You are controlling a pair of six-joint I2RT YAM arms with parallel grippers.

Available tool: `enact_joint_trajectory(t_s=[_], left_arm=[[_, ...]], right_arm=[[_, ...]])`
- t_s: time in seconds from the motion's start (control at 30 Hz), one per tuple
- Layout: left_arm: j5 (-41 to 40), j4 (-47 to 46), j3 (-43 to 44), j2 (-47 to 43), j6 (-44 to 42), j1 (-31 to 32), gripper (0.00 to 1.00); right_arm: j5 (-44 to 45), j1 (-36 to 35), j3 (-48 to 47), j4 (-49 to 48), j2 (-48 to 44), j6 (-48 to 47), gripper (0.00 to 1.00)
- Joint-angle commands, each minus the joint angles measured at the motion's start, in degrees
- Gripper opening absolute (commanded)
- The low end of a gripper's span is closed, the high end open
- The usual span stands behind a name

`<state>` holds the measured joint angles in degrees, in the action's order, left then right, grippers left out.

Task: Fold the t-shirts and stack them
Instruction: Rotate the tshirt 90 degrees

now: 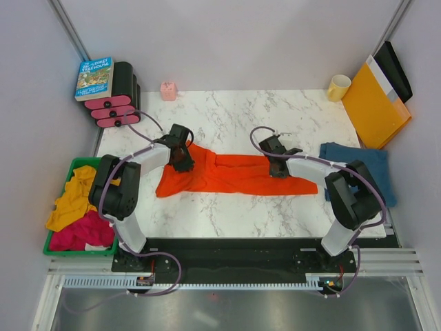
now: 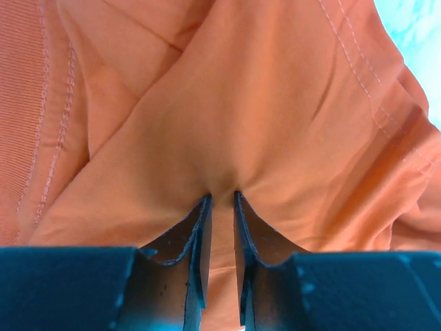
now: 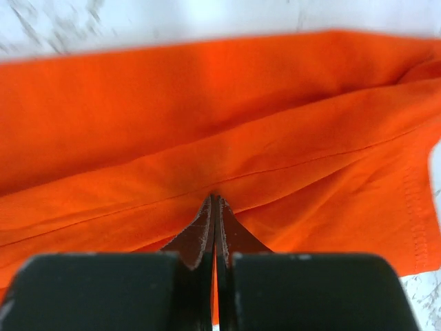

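Note:
The bright orange-red t-shirt lies stretched in a long band across the middle of the marble table. My left gripper is at its left end, shut on a fold of the cloth, which fills the gap between the fingers. My right gripper is on its right part, pinched shut on a thin fold of the shirt. The dark denim-blue t-shirt lies folded to a rough square at the right edge, partly behind the right arm.
A green bin of yellow and pink clothes sits at the left. A book on a small pink-and-black chest of drawers and a small pink thing stand at the back left. A yellow mug and an orange-yellow envelope are at the back right.

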<state>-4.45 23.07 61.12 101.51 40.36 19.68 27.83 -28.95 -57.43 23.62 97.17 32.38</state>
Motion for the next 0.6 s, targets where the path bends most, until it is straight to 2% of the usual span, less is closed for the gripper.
enact_joint_trajectory(t_s=[0.0,0.17,0.27,0.57], left_arm=[[-1.88,4.35,3.73,5.00,-0.02,-0.26,0.25],[-2.23,6.90,7.77,9.92,-0.28,-0.70,0.24],[-1.18,8.21,13.13,12.82,-2.65,-0.79,0.25],[6.56,17.61,39.13,28.46,-6.69,-0.52,0.24]], right_arm=[[-1.99,-0.05,2.32,0.29,1.53,1.98,0.00],[-9.10,-0.14,3.55,1.08,2.85,2.95,0.00],[-13.32,-1.36,5.48,0.91,1.72,3.39,0.00],[-16.84,-10.68,11.28,2.75,-5.22,8.48,0.00]])
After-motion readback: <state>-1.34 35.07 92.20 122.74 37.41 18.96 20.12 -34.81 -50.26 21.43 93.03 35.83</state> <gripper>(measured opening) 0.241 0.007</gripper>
